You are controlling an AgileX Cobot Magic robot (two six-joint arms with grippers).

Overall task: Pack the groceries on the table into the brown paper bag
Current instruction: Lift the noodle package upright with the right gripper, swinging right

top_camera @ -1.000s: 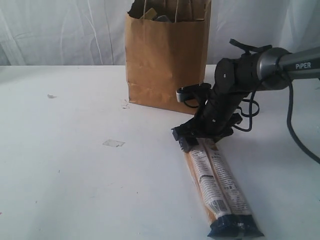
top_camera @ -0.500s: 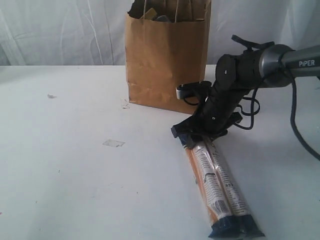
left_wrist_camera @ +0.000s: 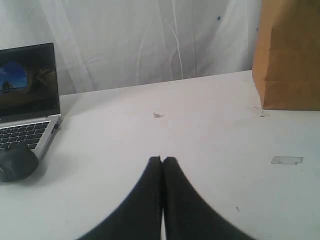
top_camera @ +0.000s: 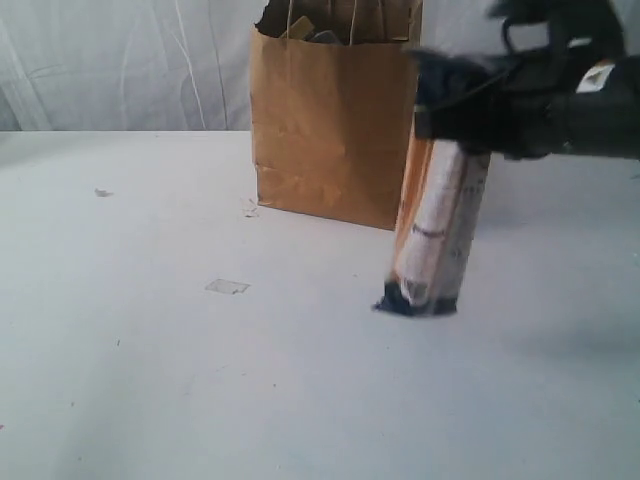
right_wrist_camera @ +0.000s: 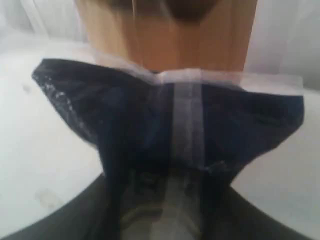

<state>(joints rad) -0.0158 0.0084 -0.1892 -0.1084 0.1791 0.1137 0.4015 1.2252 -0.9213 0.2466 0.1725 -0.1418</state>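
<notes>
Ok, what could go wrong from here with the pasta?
The right end effector grips the long pasta packet only at its top end, so it may swing or slip. Its lower end hangs below the rim of the brown paper bag; it could hit the bag's side and topple it.

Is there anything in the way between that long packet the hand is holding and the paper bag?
Nothing visible lies between them. The long pasta packet hangs from the right hand just beside the brown paper bag. Groceries already show at its open top and might crowd it.
</notes>
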